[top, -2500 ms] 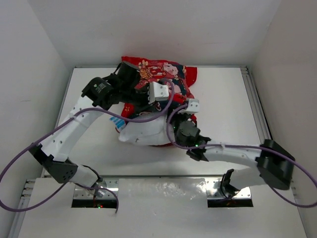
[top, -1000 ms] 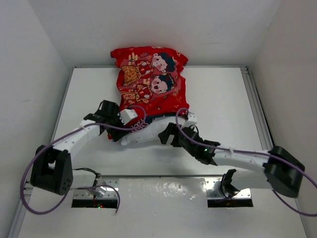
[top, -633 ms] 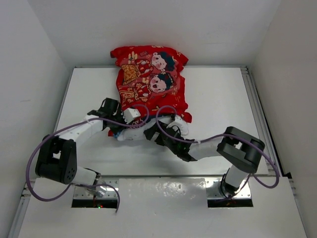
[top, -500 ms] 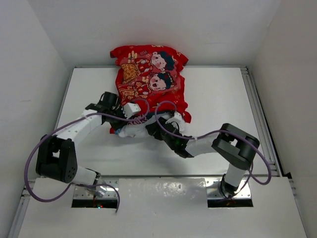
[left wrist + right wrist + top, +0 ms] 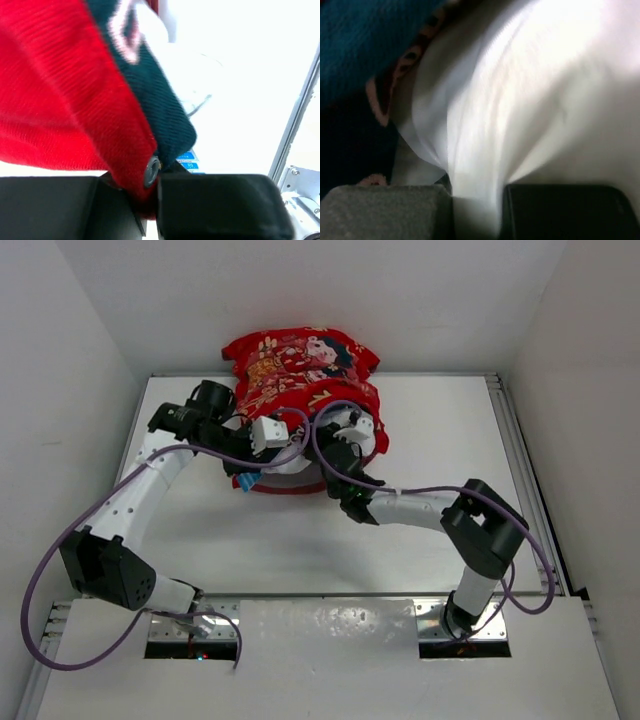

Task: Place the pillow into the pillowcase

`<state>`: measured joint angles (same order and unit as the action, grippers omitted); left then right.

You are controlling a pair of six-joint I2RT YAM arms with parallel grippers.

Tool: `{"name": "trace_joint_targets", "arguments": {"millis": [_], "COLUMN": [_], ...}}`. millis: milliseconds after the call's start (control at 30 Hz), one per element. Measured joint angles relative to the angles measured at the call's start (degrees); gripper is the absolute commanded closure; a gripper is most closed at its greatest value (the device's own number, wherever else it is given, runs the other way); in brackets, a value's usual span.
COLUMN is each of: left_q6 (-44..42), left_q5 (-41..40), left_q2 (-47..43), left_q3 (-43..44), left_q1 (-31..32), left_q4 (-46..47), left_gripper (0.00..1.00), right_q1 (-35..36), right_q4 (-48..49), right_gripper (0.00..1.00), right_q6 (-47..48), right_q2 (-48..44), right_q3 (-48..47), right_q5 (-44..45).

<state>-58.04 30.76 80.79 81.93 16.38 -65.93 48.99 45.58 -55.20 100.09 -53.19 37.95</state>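
The pillowcase [image 5: 300,365] lies bunched at the far middle of the counter [image 5: 440,440], its far edge against the back wall; the pillow [image 5: 292,468] is mostly covered by it, with white showing only along the case's near edge; both arms reach in to that edge, side by side. In the left wrist view, the left pincer [image 5: 150,200] is clamped on the red hem of the pillowcase, where a dark blue border and a metal snap [image 5: 151,171] sit, with the pillow's blue-and-white tag [image 5: 187,161] just beside it. In the right wrist view, the right pincer [image 5: 475,212] is closed on a fold of the pillow's white cloth, the dark printed case lying over it at upper left.
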Motion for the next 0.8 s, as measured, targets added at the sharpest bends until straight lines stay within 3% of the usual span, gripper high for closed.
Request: {"name": "trace_joint_targets", "arguments": {"millis": [167,267,400,633,800], "left_q6": [0.04,0.98,1.38,1.57,1.55], "left_q5": [1.95,2.54,2.54,1.75,0.15], "left_q2": [0.00,-0.04,-0.17,-0.22,-0.66], "left_q3": [6.03,9.31,9.05,1.57,1.49], "left_q1": [0.07,0.07,0.11,0.42,0.52], "left_q4": [-2.32,-2.60,-2.58,-2.34,-2.73], "left_gripper": [1.00,1.00,0.98,0.99,0.97], "right_q1": [1.55,0.31,-1.75,-0.61,-0.96], "right_q4": [-10.05,-24.85,-35.28,-38.82,-41.27], "right_gripper": [1.00,1.00,1.00,1.00,1.00], "right_q6": [0.83,-8.59,-15.56,-14.40,-16.92], "right_q2": [3.19,6.60,8.59,11.26,11.37], "right_q3": [-11.76,-20.11,-22.16,-22.16,-22.29], "right_q5": [11.56,15.21,15.91,15.85,15.76]}}
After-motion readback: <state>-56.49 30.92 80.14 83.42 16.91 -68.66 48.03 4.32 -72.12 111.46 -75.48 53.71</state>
